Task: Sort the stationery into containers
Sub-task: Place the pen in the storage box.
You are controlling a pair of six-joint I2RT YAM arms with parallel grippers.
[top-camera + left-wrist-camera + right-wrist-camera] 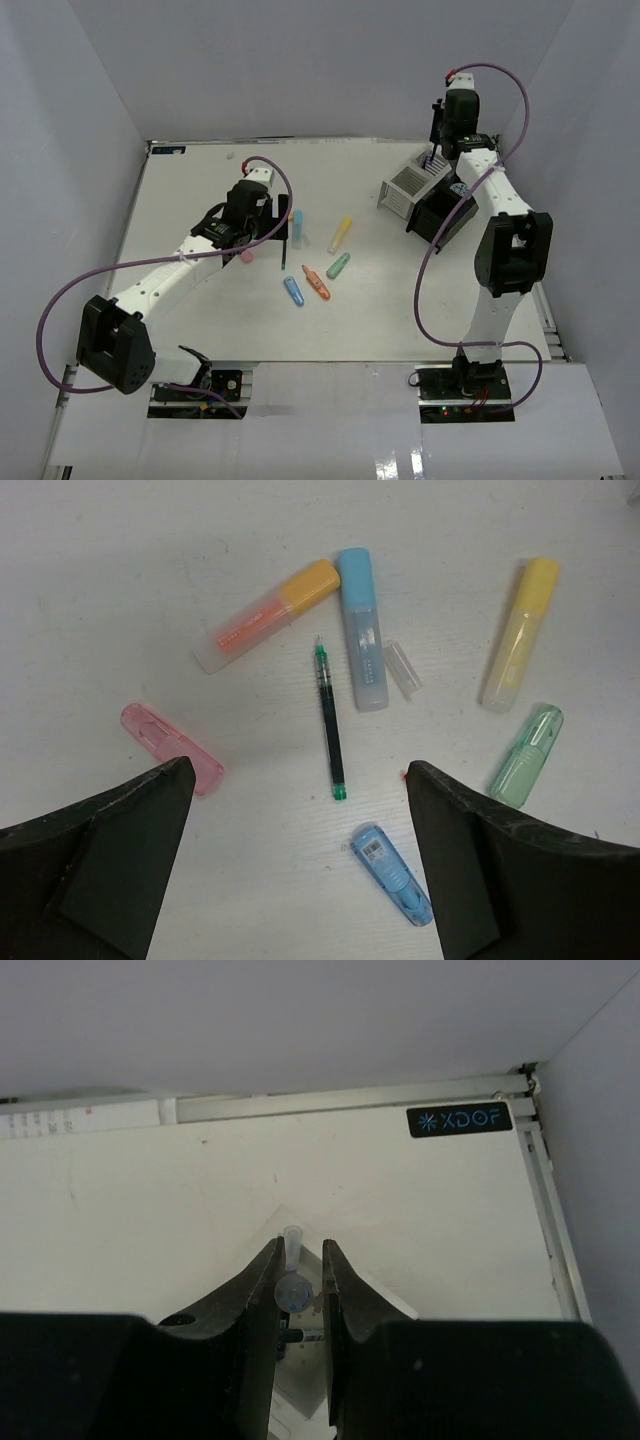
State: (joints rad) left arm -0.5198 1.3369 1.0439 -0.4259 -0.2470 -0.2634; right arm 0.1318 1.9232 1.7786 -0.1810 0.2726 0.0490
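Bases of both arms sit at the near edge of the white table [380, 320]. Just beyond them, left of centre, loose stationery lies scattered. A small blue marker [293, 291] and an orange marker [316, 283] lie side by side nearest. Next come a green marker [338, 265], a pink marker [246, 257] and a thin green-tipped pen [331, 725]. Past those are a yellow marker [340, 235], a light blue marker [360, 630], an orange-capped marker [268, 615] and a small clear cap [402, 668] just beside the light blue one. The left gripper [298, 780] hangs over this group with its jaws spread wide and nothing between them. The pen lies on the table in line with the gap, the pink marker near one finger and the green marker near the other. Farther back on the right stand the two containers, close together: the black organiser [432, 212] nearer, the white slatted organiser [405, 185] behind it. The right gripper [298, 1252] is above the white organiser, its jaws drawn narrow on a thin clear-ended pen [291, 1238] seen end-on. Beyond runs the table's far rail with an XDOF label [459, 1120].
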